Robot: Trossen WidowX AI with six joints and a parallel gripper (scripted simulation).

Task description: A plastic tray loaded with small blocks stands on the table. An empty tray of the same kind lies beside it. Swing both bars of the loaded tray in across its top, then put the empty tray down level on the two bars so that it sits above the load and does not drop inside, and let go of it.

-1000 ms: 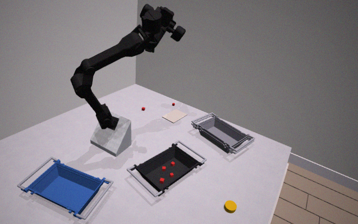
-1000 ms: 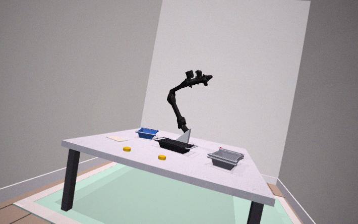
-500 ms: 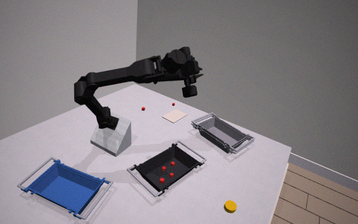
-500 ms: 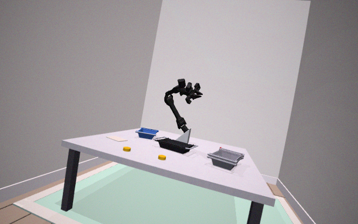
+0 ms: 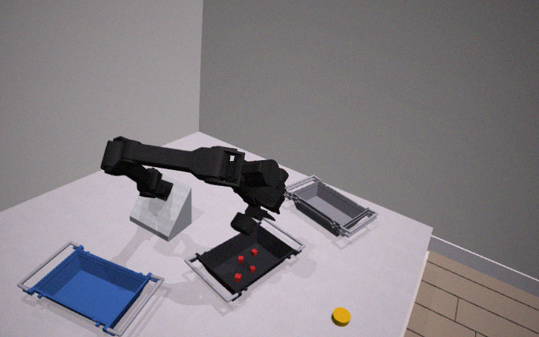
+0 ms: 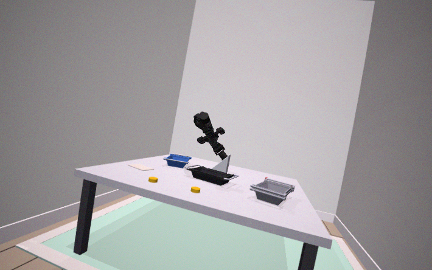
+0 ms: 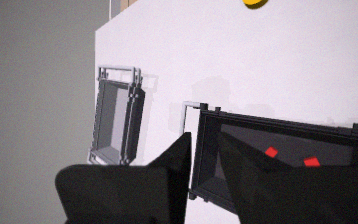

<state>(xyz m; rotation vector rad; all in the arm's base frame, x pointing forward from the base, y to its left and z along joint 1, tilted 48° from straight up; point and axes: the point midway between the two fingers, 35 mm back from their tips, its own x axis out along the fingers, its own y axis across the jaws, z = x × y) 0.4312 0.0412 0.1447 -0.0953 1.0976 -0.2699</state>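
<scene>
The black loaded tray point(image 5: 248, 261) stands mid-table with several red blocks point(image 5: 246, 263) inside. Its far wire bar point(image 5: 288, 234) and near wire bar point(image 5: 211, 278) are both swung out over the ends. My gripper point(image 5: 266, 217) hangs well above the tray's far end. In the wrist view the fingers stand close together with a narrow gap and nothing between them; the tray's end wall point(image 7: 205, 150) and the bar's corner point(image 7: 186, 112) show just beyond the tips. An empty blue tray point(image 5: 89, 286) lies to the left, bars swung out.
A grey tray point(image 5: 330, 205) sits at the back right, its bars swung out over its ends. The arm's grey wedge base point(image 5: 162, 209) stands behind the black tray. A yellow disc point(image 5: 341, 316) lies near the front edge. A tan card point(image 6: 140, 166) and a second disc point(image 6: 153, 179) lie elsewhere.
</scene>
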